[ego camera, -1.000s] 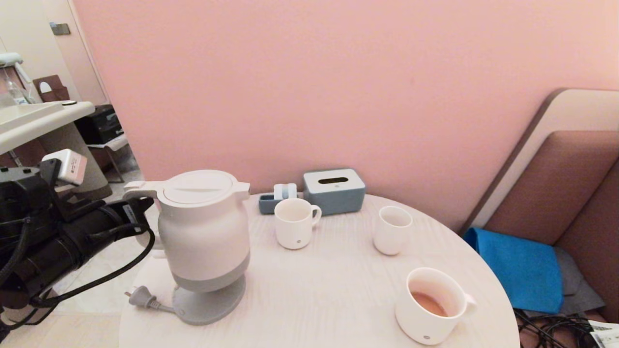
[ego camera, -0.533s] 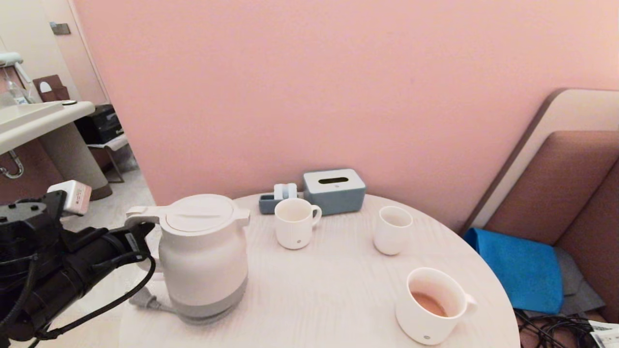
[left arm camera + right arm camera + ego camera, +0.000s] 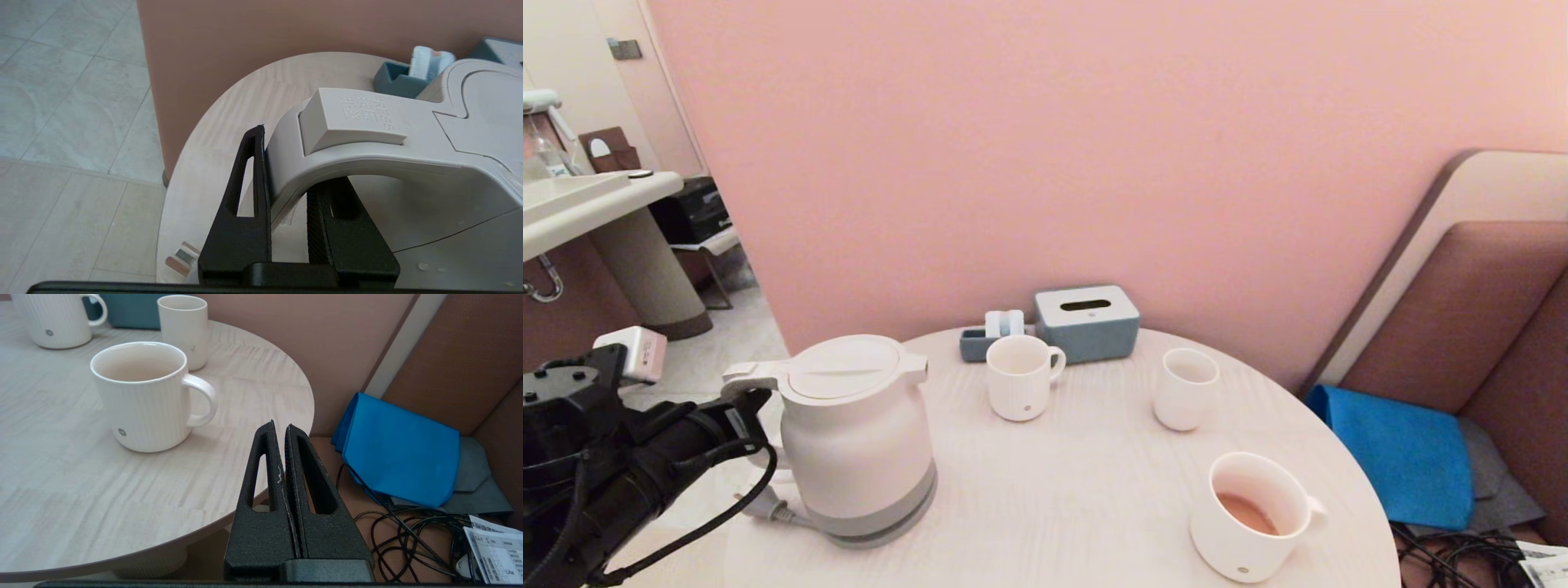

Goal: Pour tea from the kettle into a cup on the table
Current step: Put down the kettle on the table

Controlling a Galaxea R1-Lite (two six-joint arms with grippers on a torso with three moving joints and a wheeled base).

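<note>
The white kettle stands upright on its grey base at the left of the pale round table. My left gripper reaches in from the left and is shut on the kettle's loop handle. In the left wrist view one finger of the gripper lies outside the loop and the other inside it. The wide ribbed cup sits at the front right with reddish-brown tea in its bottom. My right gripper is shut and empty, just off the table's edge near the cup.
A narrower mug and a slim cup stand mid-table. A grey-blue tissue box and a small tray sit by the wall. The kettle's plug lies at the front left. A blue cloth and cables lie at the right.
The kettle has come down from above its grey base onto it, then shifted slightly left. My left arm has lowered with it. The right gripper has not moved.
</note>
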